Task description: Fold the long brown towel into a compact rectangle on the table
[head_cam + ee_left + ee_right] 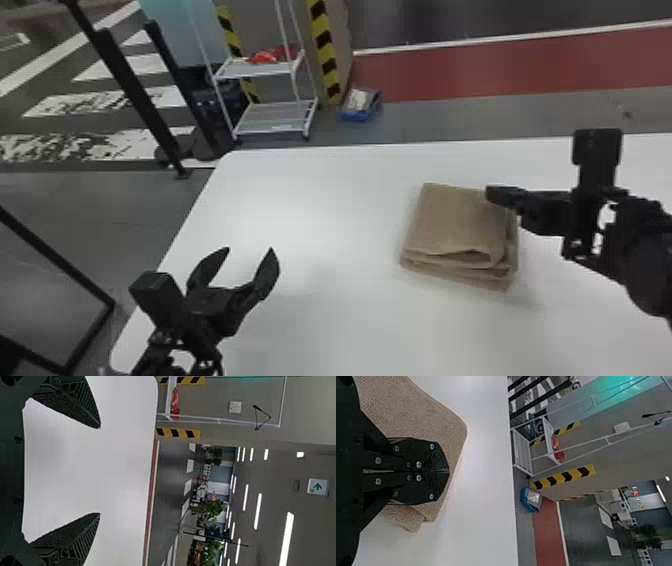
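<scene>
Left gripper (249,248) hangs released over the table (325,210), its arm (195,335) cut off below; the right gripper (490,193), clenched, hides the far right corner of the towel (457,220) folded there, contact unclear from here.

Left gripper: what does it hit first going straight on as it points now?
Probably the bare tabletop, if the left gripper slopes down; otherwise its way looks free. Slope and height are hard to judge.

At four o'clock in my view, the towel (457,220) lies folded in layers on the table (310,200). My right gripper (492,194) is at its one o'clock side; my left gripper (249,249) gapes at eight.
</scene>
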